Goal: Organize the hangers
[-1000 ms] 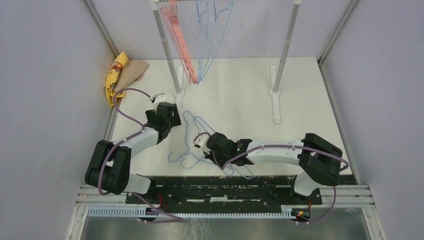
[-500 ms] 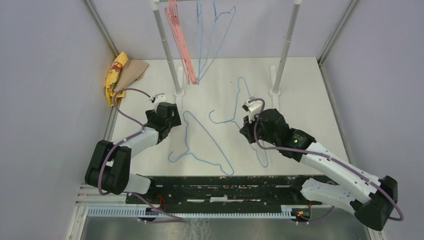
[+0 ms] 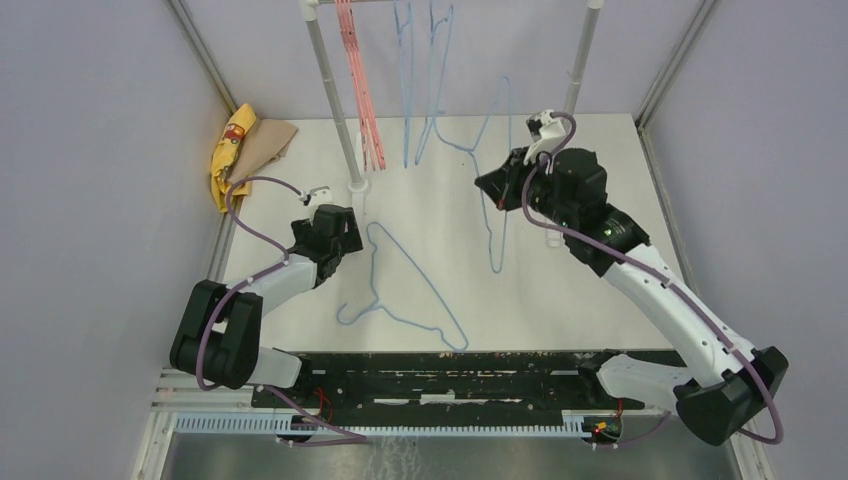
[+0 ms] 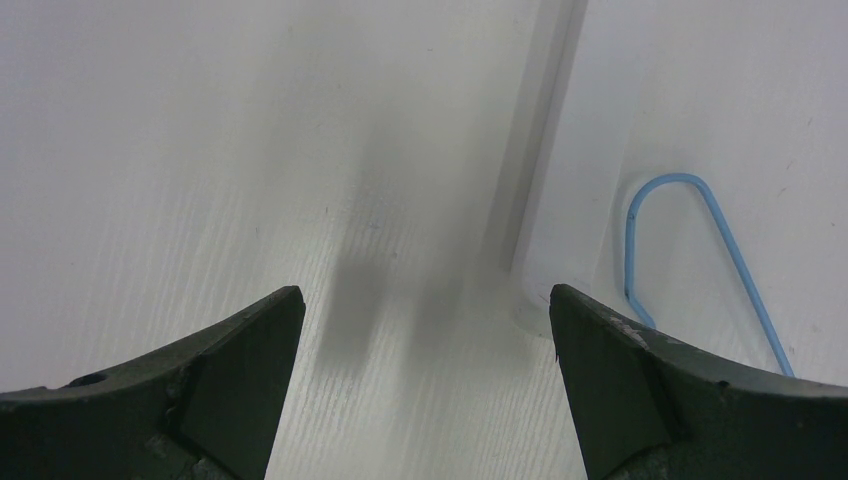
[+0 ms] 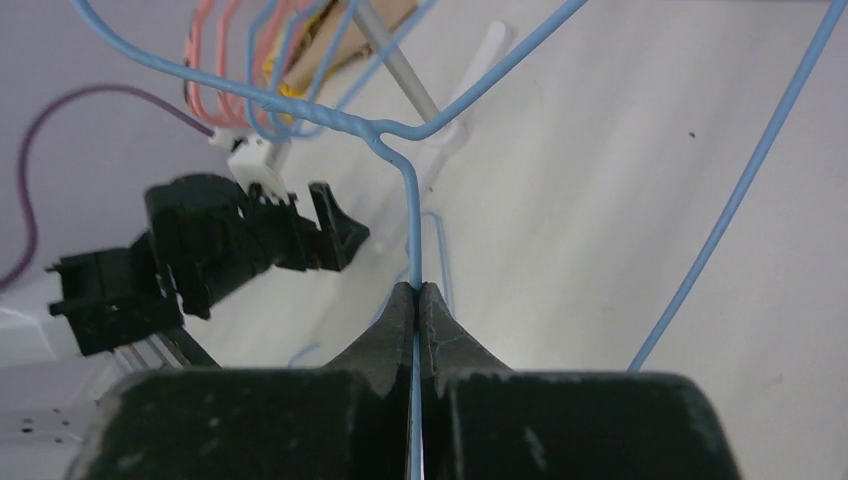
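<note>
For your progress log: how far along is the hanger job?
Done: pink hangers and two blue hangers hang on the rack. In hand: right end effector shut on a third blue hanger near the rack. Left: last blue hanger lies on the table by the open left end effector.
</note>
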Robot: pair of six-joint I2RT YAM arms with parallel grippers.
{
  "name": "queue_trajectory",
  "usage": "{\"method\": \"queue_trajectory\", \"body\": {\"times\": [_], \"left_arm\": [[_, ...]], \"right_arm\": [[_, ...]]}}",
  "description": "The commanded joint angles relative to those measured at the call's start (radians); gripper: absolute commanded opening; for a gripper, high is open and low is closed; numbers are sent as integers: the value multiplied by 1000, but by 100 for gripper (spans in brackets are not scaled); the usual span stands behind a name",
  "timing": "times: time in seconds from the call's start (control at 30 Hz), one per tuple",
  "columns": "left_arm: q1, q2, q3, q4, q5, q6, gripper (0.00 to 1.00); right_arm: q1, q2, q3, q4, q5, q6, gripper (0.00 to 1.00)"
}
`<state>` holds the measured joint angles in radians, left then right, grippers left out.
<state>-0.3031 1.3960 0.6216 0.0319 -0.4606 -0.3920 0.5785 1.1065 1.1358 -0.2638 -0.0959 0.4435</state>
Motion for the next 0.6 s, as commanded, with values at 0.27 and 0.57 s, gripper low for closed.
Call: {"method": "queue_trajectory", "body": {"times": [0.27, 0.57], "left_arm": [[2, -5, 33, 20, -13, -24, 99], [2, 10, 44, 17, -6, -22, 99]], "right_arm": [[-175, 258, 353, 386, -310, 303, 1], [-221, 458, 575, 486, -341, 432, 1]]}}
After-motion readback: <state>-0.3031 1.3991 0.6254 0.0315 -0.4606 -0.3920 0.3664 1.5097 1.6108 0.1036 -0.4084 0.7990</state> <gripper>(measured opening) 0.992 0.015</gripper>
